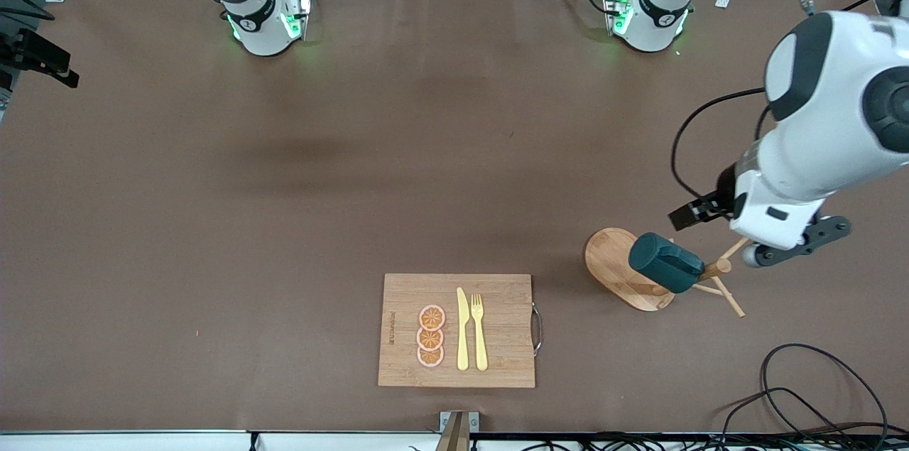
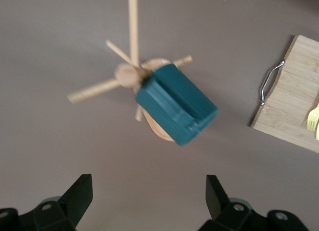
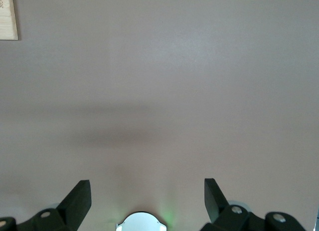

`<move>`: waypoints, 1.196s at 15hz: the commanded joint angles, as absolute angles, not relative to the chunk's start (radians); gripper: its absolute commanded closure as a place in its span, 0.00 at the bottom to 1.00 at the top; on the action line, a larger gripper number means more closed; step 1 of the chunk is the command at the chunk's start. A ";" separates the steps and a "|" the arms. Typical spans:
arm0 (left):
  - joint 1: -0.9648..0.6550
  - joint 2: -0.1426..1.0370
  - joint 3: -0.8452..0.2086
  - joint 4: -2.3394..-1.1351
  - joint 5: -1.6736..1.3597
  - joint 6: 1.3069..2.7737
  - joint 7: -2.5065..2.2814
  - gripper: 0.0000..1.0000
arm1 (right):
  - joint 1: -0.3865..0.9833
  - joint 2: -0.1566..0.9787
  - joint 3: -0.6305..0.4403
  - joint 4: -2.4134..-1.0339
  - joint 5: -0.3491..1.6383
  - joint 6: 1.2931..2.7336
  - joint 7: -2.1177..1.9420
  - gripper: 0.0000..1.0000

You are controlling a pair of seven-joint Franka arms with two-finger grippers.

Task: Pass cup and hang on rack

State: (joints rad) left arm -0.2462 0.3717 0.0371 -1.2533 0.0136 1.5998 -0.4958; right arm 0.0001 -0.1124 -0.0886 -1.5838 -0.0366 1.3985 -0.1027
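Observation:
The dark teal cup [image 1: 665, 263] hangs tilted on a peg of the light wooden rack [image 1: 611, 263], toward the left arm's end of the table. In the left wrist view the cup [image 2: 177, 104] sits against the rack's post [image 2: 127, 74], with thin pegs spreading out around it. My left gripper [image 2: 148, 186] is open and empty, up in the air beside the rack and apart from the cup. The left arm's hand [image 1: 781, 220] is over the table next to the pegs. My right gripper [image 3: 147, 188] is open and empty, high over bare table near its own base.
A rectangular wooden cutting board [image 1: 497, 316] with a metal handle lies nearer the front camera, mid-table. It carries three orange slices [image 1: 430, 336], a yellow knife [image 1: 462, 329] and a fork [image 1: 479, 330]. Its corner shows in the left wrist view [image 2: 294, 101]. Black cables [image 1: 817, 387] lie at the table's front corner.

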 commanded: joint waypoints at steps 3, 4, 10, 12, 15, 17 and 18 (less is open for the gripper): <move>-0.183 0.200 0.044 -1.319 0.052 1.592 -0.261 0.00 | 0.002 -0.132 -0.086 -1.597 -0.052 1.396 -0.110 0.00; -0.160 0.166 0.043 -1.337 0.051 1.591 -0.200 0.00 | 0.003 -0.132 -0.086 -1.597 -0.052 1.396 -0.110 0.00; -0.023 0.048 0.041 -1.397 0.011 1.473 0.037 0.00 | 0.002 -0.132 -0.087 -1.600 -0.051 1.402 -0.112 0.00; 0.006 -0.014 0.034 -1.472 -0.017 1.486 0.035 0.00 | 0.002 -0.133 -0.086 -1.600 -0.049 1.401 -0.112 0.00; 0.064 -0.078 -0.035 -1.546 -0.015 1.496 0.019 0.00 | 0.002 -0.133 -0.086 -1.600 -0.046 1.401 -0.110 0.00; 0.106 -0.130 -0.080 -1.613 -0.017 1.518 0.012 0.00 | 0.002 -0.133 -0.086 -1.601 -0.046 1.401 -0.112 0.00; 0.107 -0.153 -0.081 -1.644 -0.017 1.532 0.012 0.00 | 0.000 -0.133 -0.087 -1.601 -0.046 1.401 -0.112 0.00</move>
